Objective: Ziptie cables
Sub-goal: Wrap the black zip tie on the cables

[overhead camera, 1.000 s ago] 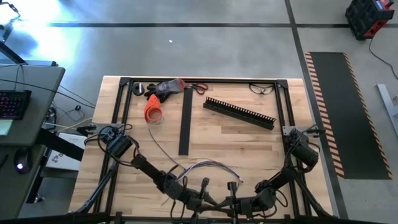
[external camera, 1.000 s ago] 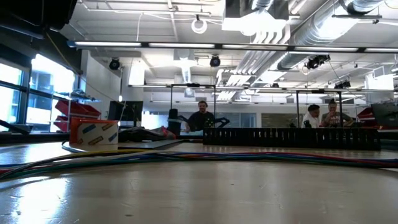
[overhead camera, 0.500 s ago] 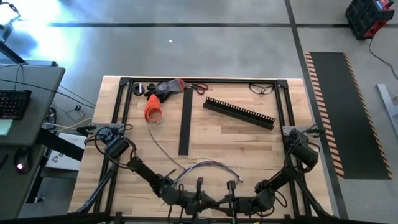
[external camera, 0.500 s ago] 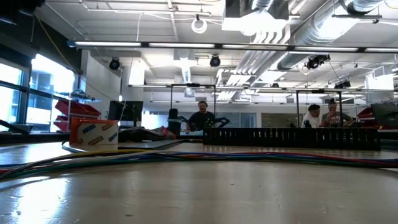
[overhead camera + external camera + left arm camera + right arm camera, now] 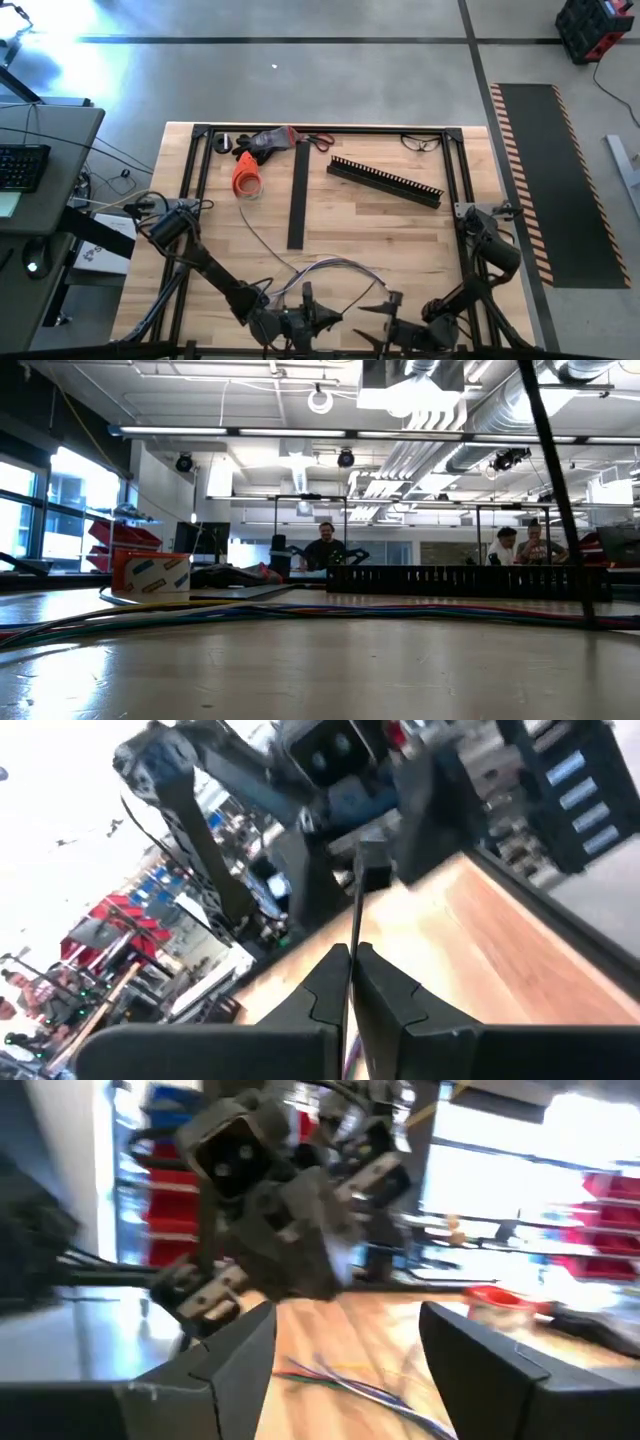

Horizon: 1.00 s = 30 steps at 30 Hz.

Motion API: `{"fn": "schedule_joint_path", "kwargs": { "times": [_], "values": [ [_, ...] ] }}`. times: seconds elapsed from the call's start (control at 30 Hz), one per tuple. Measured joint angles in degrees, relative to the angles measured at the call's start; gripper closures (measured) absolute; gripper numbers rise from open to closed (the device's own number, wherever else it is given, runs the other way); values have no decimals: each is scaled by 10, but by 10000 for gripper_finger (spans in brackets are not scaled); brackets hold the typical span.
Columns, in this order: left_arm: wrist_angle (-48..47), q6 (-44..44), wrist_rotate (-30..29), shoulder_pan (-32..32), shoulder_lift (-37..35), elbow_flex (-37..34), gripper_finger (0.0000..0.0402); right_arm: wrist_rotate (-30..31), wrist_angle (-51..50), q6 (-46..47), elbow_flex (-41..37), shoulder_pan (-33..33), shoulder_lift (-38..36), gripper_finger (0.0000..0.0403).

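- The left tool is sitting at the bottom centre of the high view, its fingers pressed together on a thin black strip that is sticking up between them.
- The right tool is sitting just right of it at the bottom edge, its fingers spread wide with nothing between them.
- The cables are lying in an arc on the bench, lower centre of the high view, just above both tools.
- A slotted channel is lying upper right, well apart from the cables.
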Motion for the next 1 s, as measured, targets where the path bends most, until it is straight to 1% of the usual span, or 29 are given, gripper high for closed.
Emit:
{"fn": "schedule_joint_path", "kwargs": {
  "times": [0.07,0.17,0.27,0.37,0.43,0.53,0.57,0.63,0.87,0.93,1.0],
  "values": [
    [-17,0,-13,-2,-8,0,401,46,8,-37,13,13,0,167],
    [-49,6,-51,-8,-23,0,401,102,0,-74,37,26,0,169],
    [-112,-16,-56,-15,-40,0,401,128,-32,-73,52,30,0,176],
    [-167,-75,-23,-14,-57,0,401,124,-89,-11,53,29,0,181],
    [-208,-135,20,-3,-58,6,401,123,-142,53,53,26,0,184],
    [-301,-232,75,19,-51,29,401,123,-209,142,52,24,0,187],
    [-331,-263,87,27,-49,38,401,123,-220,162,52,24,0,187],
    [-367,-312,92,40,-45,49,401,123,-230,187,52,24,0,187],
    [-365,-372,91,76,-25,46,401,125,-224,181,52,25,-1,187],
    [-350,-402,114,88,-17,46,402,126,-224,182,52,24,-1,187],
    [-327,-414,141,98,-8,46,402,126,-225,182,52,24,-1,187]
  ]
}}
